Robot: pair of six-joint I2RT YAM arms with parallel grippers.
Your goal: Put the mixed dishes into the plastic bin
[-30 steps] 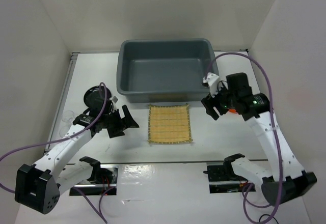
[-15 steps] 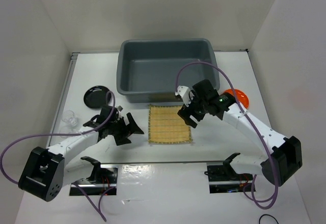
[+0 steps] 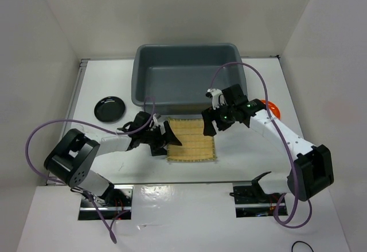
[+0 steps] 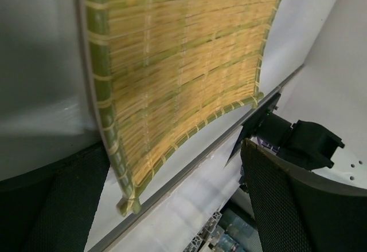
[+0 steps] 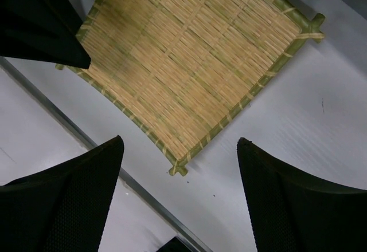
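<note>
While both arms sit over the bamboo mat [image 3: 192,140], it lies on the desk [image 3: 252,160] just in front of the plastic bin [image 3: 166,106]. Left tool [image 3: 167,142]: jaws spread wide, straddling the mat's left edge, nothing gripped. Right tool [image 3: 211,127]: also wide, above the mat's far right corner, nothing held. Black plate [image 3: 109,108] on desk left of bin. Orange plate [image 3: 273,109] right of bin, partly behind right arm.

A white table [image 3: 252,160] fills the scene, boxed in by a plain white left wall [image 3: 28,63], far wall [image 3: 183,11] and right wall [image 3: 332,51]. A thin seam [image 3: 189,182] crosses its glossy, light-reflecting near side.
</note>
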